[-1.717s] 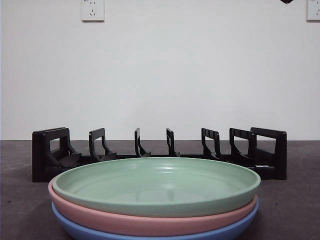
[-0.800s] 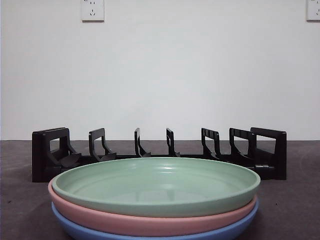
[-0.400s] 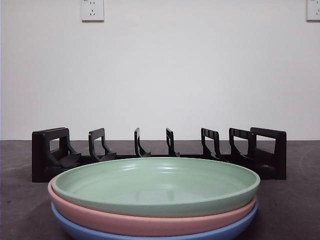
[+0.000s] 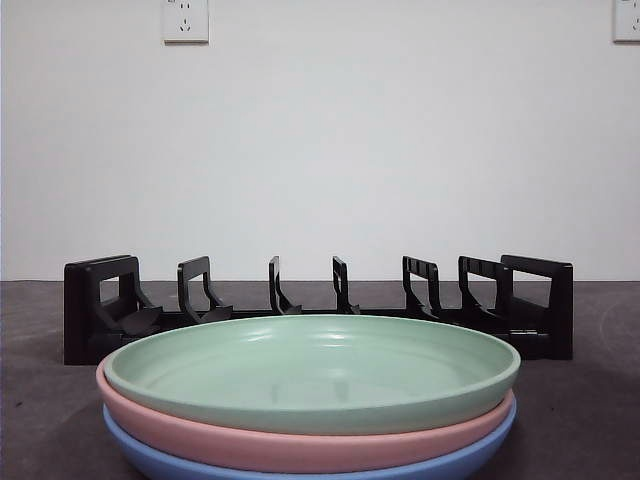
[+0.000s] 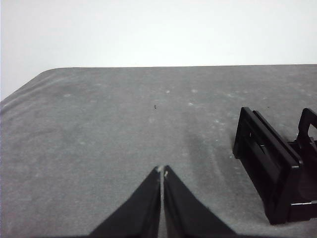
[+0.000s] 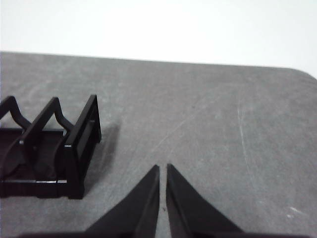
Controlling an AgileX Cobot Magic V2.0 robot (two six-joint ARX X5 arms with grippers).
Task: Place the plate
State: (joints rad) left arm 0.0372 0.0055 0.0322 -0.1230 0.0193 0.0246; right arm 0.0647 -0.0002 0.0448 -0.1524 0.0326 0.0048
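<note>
A green plate (image 4: 312, 370) tops a stack near the front of the table, over a pink plate (image 4: 300, 440) and a blue plate (image 4: 300, 468). Behind the stack stands a black slotted plate rack (image 4: 320, 305) with nothing in its slots. My left gripper (image 5: 162, 171) is shut and empty, hovering over bare table beside one end of the plate rack (image 5: 270, 168). My right gripper (image 6: 162, 168) is shut and empty beside the other end of the plate rack (image 6: 54, 148). Neither gripper appears in the front view.
The grey table (image 4: 590, 420) runs back to a white wall with two sockets (image 4: 185, 20). Its rounded corners show in both wrist views.
Two seconds ago a black arm tip showed at the front view's top right corner; it has left the picture. The plates and rack have not moved.
</note>
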